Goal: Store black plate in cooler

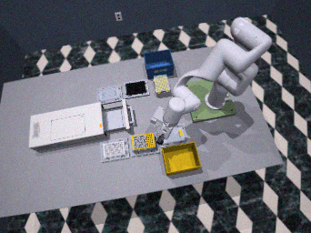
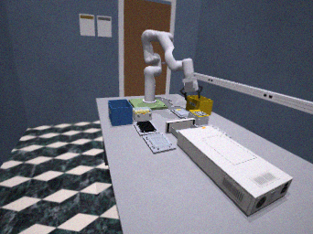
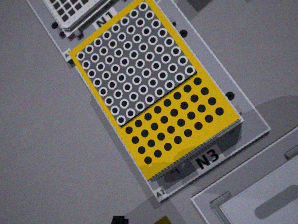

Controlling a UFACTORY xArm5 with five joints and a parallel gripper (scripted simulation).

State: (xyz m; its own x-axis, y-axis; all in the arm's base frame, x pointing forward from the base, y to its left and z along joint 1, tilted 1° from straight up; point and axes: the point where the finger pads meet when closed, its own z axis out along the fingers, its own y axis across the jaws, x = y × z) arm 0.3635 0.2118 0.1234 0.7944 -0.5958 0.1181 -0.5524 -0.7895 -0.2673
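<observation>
Toward the far edge of the grey tabletop, the black plate [image 1: 136, 88] lies flat in a pale, thin-rimmed nest; it is a matte dark rectangle with no cover on it. From above it looks oblong, and its long axis runs left to right. Just beside it toward the blue bin [image 1: 159, 64], a boxy open crate with ribbed walls, sits a yellow plate [image 1: 162, 84] dotted with wells, and on its other side a pale grey plate [image 1: 109, 94] in its own nest.

Closer to the middle of the table, the cooler CD [image 1: 65, 130] is a long white box with a faint panel outline on its lid and a small orange lamp [image 1: 100, 126] near its drawer end. Its drawer [image 1: 115, 118] stands pulled out, a shallow pale tray.

Near the front edge, the gripper [image 1: 160, 140] hangs above the nest N3 [image 3: 207, 158], its claw spread fully wide and gripping nothing. Below it the wrist view shows a yellow well plate [image 3: 155, 92] with rows of round holes, white-rimmed tips filling part of them. Beside that lies a white well plate [image 1: 114, 149] in nest N1, and on the other side a yellow bin [image 1: 181, 158]. The arm rises from a green base plate [image 1: 229, 110].
</observation>
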